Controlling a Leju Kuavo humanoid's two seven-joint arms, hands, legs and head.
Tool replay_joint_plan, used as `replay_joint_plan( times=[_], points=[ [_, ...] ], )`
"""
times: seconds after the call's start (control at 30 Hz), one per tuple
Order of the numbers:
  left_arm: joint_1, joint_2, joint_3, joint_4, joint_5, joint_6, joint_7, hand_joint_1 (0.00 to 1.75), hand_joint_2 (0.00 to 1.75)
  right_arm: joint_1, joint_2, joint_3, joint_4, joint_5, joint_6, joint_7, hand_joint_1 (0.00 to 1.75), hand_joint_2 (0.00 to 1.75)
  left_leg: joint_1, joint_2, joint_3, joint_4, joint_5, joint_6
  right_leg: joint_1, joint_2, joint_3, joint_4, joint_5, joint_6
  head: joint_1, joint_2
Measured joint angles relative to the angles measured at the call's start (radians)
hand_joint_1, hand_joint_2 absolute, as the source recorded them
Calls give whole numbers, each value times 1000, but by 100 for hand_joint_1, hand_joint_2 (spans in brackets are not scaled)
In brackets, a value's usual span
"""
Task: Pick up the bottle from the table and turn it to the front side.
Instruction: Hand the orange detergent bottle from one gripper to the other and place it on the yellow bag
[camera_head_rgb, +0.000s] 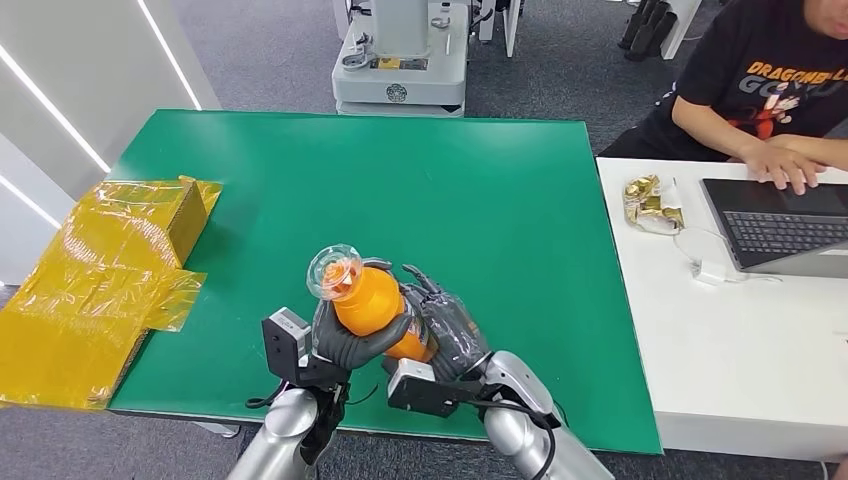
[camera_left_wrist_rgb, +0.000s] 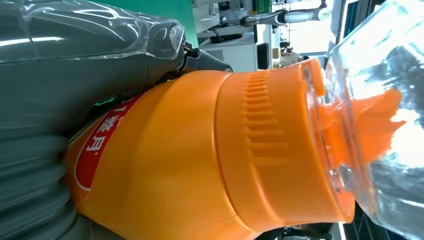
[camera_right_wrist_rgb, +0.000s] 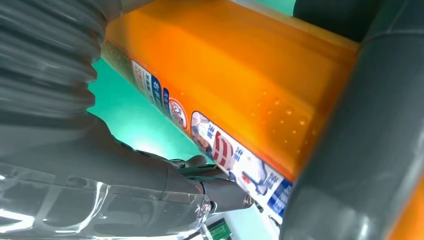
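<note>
Dark grey fingers were seen on the left hand (camera_head_rgb: 345, 335) and right hand (camera_head_rgb: 450, 335); behind each, black wrist boxes, cables and silver forearms.

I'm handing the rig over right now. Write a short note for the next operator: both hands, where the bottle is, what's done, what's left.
Left hand: grips the orange bottle around its body, below the clear cap.
Right hand: wrapped on the bottle's lower part from the other side.
Bottle: lifted off the green table, tilted, cap pointing up and toward the robot's left.
Done: pickup.
Left: turning it to the front side. The wrist views show label on more than one side, so I cannot tell how far the turn has got; check it, then finish.
</note>
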Motion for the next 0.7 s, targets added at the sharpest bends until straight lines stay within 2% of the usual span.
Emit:
replay_joint_plan(
  times=[0.43, 0.7],
  points=[
    [4, -13, 0, -14, 4, 7, -8, 175, 175, 56, 0, -17, -69, -17, -66, 35, 0, 175, 0, 0, 0, 0, 0, 0, 0, 0, 0, 0, 0, 0, 0, 0],
    [7, -10, 1, -22, 10, 29, -5, 175, 175, 102, -2, -61, -122, -37, -168, 66, 0, 175, 0, 0, 0, 0, 0, 0, 0, 0, 0, 0, 0, 0, 0, 0]
  ],
)
